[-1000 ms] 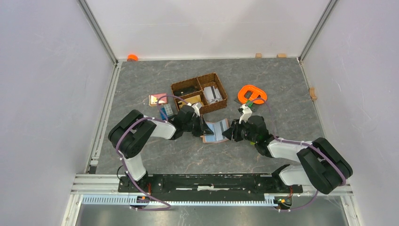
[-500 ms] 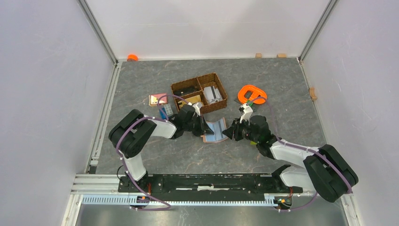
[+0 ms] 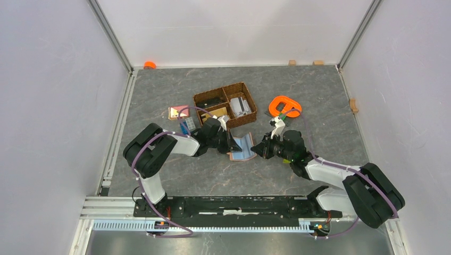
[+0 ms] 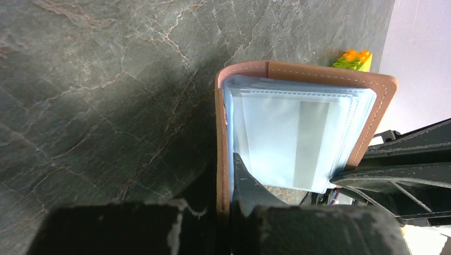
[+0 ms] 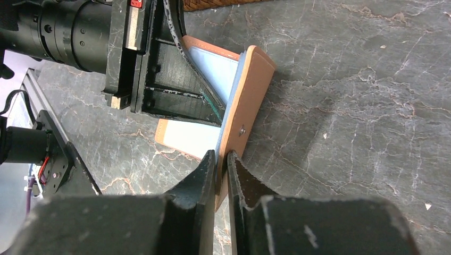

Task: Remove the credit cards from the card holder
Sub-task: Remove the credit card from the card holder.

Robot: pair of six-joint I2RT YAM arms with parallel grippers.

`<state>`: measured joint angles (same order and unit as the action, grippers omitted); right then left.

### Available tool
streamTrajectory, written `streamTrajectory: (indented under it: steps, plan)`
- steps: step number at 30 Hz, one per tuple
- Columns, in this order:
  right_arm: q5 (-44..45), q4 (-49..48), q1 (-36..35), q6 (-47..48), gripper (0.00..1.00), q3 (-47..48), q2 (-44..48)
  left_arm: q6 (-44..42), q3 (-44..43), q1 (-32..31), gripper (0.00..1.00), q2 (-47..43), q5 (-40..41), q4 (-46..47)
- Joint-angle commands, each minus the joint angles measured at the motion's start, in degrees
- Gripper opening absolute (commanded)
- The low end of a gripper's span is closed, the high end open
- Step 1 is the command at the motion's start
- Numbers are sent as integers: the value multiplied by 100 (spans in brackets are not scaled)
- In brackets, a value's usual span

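Half-open card holder (image 3: 242,145) on the counter (image 3: 213,175), near the woven basket (image 3: 250,100); left hand (image 3: 232,144) and right hand (image 3: 256,150) each clamped on an opposite cover edge.

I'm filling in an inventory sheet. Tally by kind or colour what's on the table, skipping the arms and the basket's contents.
Card holder: 1
Woven basket: 1
Orange items: 2
Blue block: 1
Pink-and-tan flat piece: 1
Yellow-green toy brick: 1
Tan edge blocks: 3
Total: 10
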<state>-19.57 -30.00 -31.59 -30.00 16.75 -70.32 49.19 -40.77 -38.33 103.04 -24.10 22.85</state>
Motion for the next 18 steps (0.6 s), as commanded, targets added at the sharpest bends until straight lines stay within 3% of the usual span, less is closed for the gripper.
streamTrajectory:
  steps: [1, 8, 18]
  plan:
    - [-198, -376, 4, 9, 14, -14, -1, -173, -98, 27, 2, 136, 88, -105]
    - [-164, -140, 4, 48, 7, 140, -237, -173, -98, 27, 2, 122, 81, -105]
    - [258, 532, -30, 292, 16, 418, -374, -182, -79, 27, 2, 58, 107, -114]
